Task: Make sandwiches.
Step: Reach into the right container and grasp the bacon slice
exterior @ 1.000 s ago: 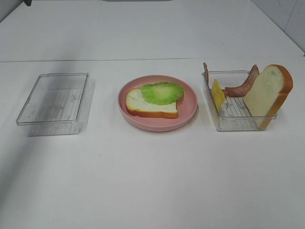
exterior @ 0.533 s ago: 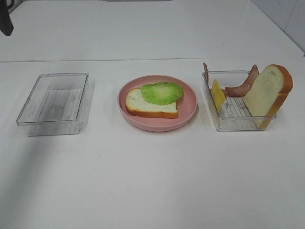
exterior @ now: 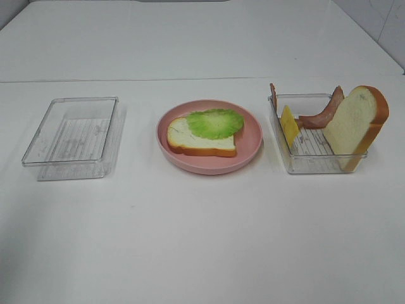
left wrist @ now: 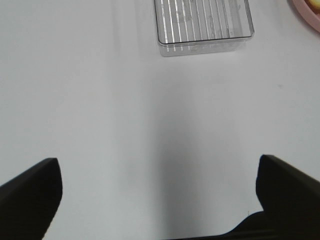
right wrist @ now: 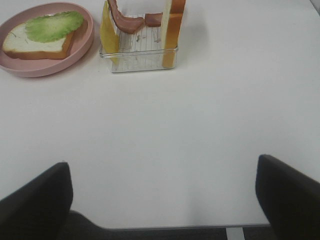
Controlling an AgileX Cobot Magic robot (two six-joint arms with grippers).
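Left tool (left wrist: 159, 200) and right tool (right wrist: 162, 200) hang released. Bread slice (exterior: 190, 136) with lettuce (exterior: 215, 122) lies flat on the plate (exterior: 253, 136) as base; cheese (exterior: 289, 125), bacon (exterior: 316, 118), second slice (exterior: 354, 120) stand upright in the tray (exterior: 304, 166), probably for easier pinching.

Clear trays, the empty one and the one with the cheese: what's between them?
The pink plate, carrying a bread slice topped with a lettuce leaf. The exterior high view shows it.

Logged round pink plate (exterior: 252, 135) at middle of white table (exterior: 202, 240). Left clear tray (exterior: 71, 134), rectangular with ribbed floor, well apart on plate's left side. Right clear tray (exterior: 316, 166), same make, near plate on other side. One row, none touching.
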